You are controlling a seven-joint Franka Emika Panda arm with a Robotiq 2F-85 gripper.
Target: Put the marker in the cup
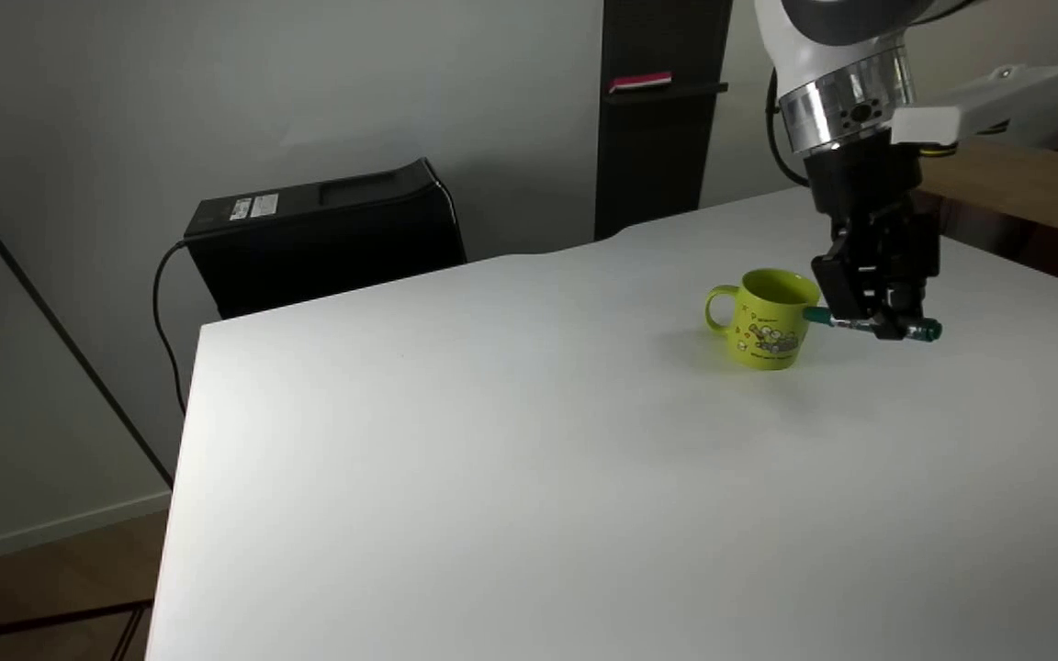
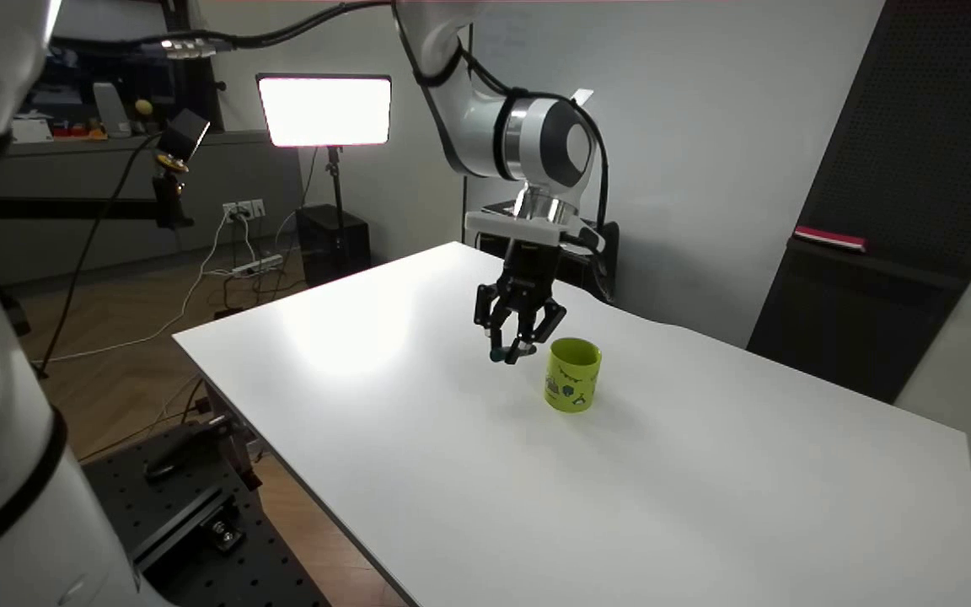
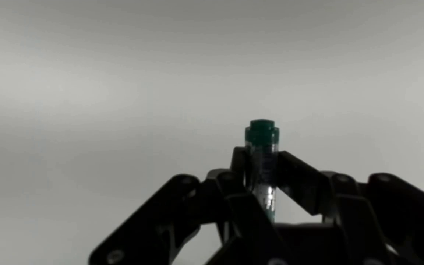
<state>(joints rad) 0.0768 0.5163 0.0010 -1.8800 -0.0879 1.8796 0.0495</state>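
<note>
The yellow-green cup (image 1: 765,323) stands upright on the white table in both exterior views (image 2: 572,376). Its handle shows on the left in an exterior view. My gripper (image 1: 887,325) is shut on the green marker (image 1: 845,322) around its middle and holds it above the table, roughly level. In an exterior view, the marker's end overlaps the cup's near wall. In an exterior view, the gripper (image 2: 506,352) and marker (image 2: 497,355) are left of the cup with a small gap. The wrist view shows the marker (image 3: 262,162) between the fingertips (image 3: 261,167); the cup is out of view there.
The white table (image 1: 492,459) spreads under the arm. A black box-shaped device (image 1: 336,239) stands behind its far edge. A dark panel with a small ledge (image 1: 667,94) is at the wall. A bright lamp panel (image 2: 325,110) stands off the table.
</note>
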